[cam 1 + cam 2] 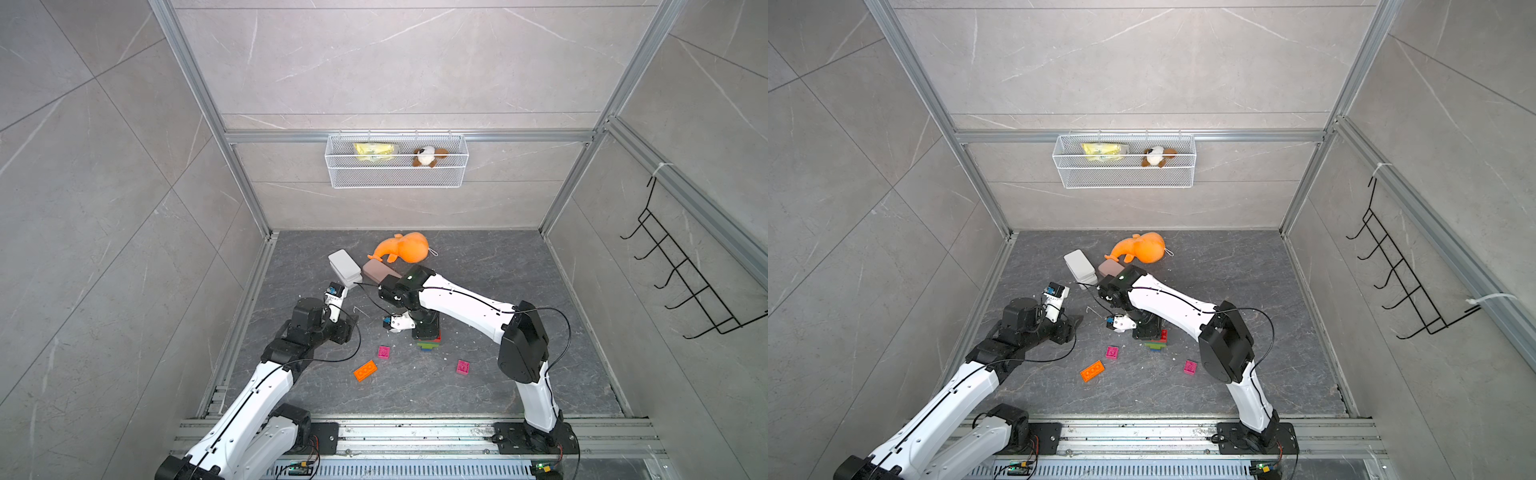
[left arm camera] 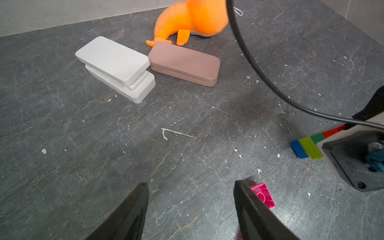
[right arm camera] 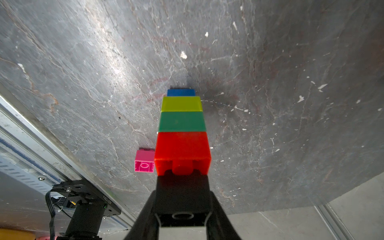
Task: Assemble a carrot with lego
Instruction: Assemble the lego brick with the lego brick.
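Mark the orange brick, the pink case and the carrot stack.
orange brick (image 1: 365, 370): in a top view, studded top face.
pink case (image 2: 185, 62): left wrist view, lid centre.
carrot stack (image 3: 182, 121): right wrist view, dark green layer.

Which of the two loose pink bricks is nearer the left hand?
The pink brick next to the orange brick; the other pink brick lies past the stack.

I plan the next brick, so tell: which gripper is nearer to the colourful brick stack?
Right. The right gripper is shut on a black brick at the red top of the brick stack. The left gripper is open, apart from it, near a pink brick.
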Robot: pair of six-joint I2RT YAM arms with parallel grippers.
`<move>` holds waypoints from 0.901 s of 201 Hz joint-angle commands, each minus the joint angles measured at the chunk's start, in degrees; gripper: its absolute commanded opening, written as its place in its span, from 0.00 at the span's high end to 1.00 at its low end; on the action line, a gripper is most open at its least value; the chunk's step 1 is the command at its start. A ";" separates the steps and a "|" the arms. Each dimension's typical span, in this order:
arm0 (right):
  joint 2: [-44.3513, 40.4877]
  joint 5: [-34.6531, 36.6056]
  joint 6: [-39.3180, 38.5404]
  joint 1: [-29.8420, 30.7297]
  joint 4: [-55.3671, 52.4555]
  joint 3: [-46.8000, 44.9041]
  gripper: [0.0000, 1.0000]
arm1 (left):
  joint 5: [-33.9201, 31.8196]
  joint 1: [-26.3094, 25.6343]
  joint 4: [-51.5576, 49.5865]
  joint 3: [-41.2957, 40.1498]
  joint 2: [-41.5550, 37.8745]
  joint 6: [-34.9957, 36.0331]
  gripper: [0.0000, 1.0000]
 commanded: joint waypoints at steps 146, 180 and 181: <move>-26.26 -17.03 9.29 -7.16 17.95 -17.93 0.23 | 9.78 -0.43 2.12 2.08 3.80 0.10 0.32; -39.12 -25.59 17.41 -14.61 29.03 -29.70 0.22 | 7.34 -5.35 -0.08 2.23 5.52 8.53 0.32; -39.43 -25.81 17.68 -14.88 29.29 -30.09 0.22 | 7.16 -5.45 -0.20 2.29 5.60 8.78 0.32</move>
